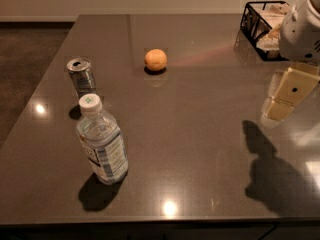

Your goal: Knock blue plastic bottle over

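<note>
The blue plastic bottle (100,144) stands upright near the table's front left. It is clear, with a white cap bearing a green mark and a blue-and-white striped label. My gripper (276,113) hangs above the table at the far right, well away from the bottle and touching nothing. Its cream-coloured end points down and to the left, below the white arm (300,31). Its shadow falls on the table below it.
A silver drink can (81,76) stands just behind the bottle. An orange (156,60) lies at the middle back. A black wire basket (250,21) with packets sits at the back right. The dark table (200,134) ends close in front of the bottle.
</note>
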